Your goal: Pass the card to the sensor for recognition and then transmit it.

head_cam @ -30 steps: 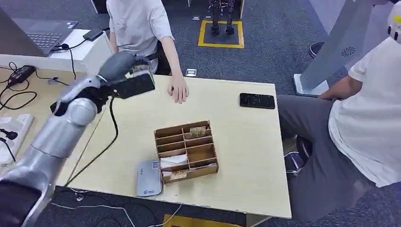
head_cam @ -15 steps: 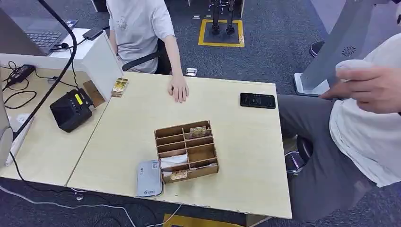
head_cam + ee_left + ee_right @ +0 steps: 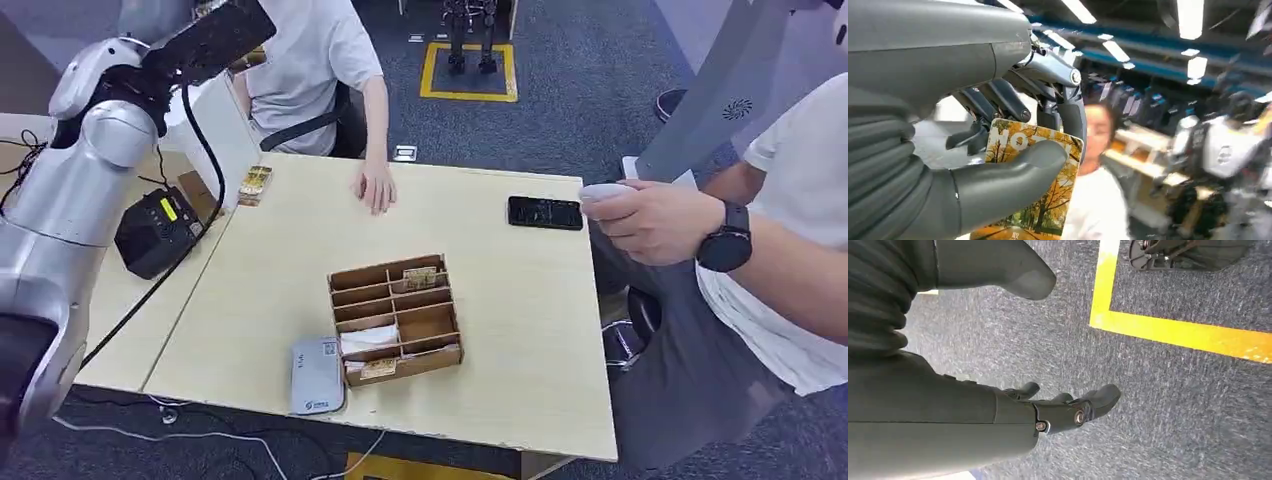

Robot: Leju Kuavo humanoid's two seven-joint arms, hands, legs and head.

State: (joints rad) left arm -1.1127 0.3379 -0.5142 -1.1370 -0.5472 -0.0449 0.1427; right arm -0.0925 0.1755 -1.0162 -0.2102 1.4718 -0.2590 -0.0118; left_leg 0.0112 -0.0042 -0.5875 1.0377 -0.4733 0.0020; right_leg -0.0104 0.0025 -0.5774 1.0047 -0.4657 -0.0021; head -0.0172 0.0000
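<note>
While pinched, card [image 3: 1034,200] between left hand [image 3: 1013,150] thumb and fingers [image 3: 998,97].

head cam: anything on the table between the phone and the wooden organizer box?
Nothing. In the head view, bare tabletop runs from the phone to the organizer box.

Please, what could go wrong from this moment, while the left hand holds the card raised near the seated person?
The left hand pinches the card only between thumb and fingers, so it could slip. The raised arm is close to the seated person and might bump them. Its cable hangs beside the black sensor and could snag it.
</note>
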